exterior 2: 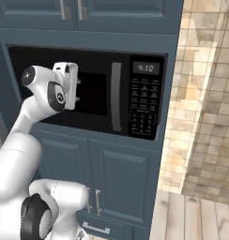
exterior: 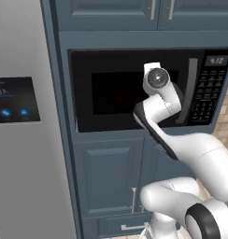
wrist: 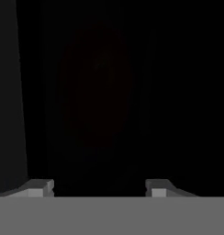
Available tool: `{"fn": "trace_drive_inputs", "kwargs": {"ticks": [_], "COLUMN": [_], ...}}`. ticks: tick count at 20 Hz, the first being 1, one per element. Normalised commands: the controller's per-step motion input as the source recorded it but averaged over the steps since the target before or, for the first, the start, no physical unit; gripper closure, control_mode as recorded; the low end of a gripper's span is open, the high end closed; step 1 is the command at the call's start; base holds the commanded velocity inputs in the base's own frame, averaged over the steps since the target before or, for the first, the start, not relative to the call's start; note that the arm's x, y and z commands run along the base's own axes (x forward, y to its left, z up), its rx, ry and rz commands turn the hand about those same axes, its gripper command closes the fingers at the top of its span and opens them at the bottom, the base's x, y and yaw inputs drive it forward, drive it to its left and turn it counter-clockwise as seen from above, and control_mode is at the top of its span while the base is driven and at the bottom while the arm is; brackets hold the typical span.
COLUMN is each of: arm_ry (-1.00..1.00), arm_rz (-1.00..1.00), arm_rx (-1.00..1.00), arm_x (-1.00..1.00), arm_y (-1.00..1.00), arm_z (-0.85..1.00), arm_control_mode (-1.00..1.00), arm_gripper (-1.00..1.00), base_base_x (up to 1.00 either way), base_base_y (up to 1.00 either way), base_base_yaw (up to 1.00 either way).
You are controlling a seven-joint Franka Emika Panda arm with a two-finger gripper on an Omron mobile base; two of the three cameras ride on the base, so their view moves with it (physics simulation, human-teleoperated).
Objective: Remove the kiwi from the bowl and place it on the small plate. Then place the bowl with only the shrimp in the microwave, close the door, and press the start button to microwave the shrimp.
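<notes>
Behind the shut door [exterior 2: 95,96], the microwave [exterior 2: 88,91] interior stays hidden; tool [wrist: 100,186] spread, empty.

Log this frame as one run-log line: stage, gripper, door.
stage: white arm's hand at black built-in microwave | gripper: jaws apart, nothing between | black glass door with long grey handle: shut | start: not yet pressed

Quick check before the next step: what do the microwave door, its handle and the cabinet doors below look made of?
Microwave door: glossy black, likely glass or plastic, with a darker window panel. Handle: a long grey bar with a dull sheen, perhaps brushed metal. Cabinet doors: matte blue-grey paint over framed panels, probably wood.
</notes>
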Motion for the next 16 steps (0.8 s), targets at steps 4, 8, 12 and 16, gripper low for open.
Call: {"fn": "trace_drive_inputs", "kwargs": {"ticks": [4, 8, 12, 16], "arm_ry": [-0.01, -0.04, 0.00, 0.00], "arm_rz": [0.11, 0.08, 0.06, 0.12], "arm_rx": [0.04, 0.06, 0.08, 0.11], "arm_x": [-0.01, -0.60, -0.99, -1.00], "arm_y": [-0.01, -0.15, -0.12, -0.26], "arm_z": [0.00, 0.07, 0.37, 0.32], "arm_control_mode": [-1.00, -1.00, -1.00, -1.00], "arm_gripper": [-1.00, -1.00, -1.00, -1.00], "base_base_x": [0.00, 0.00, 0.00, 0.00], "base_base_y": [0.00, 0.00, 0.00, 0.00], "base_base_yaw": [0.00, 0.00, 0.00, 0.00]}}
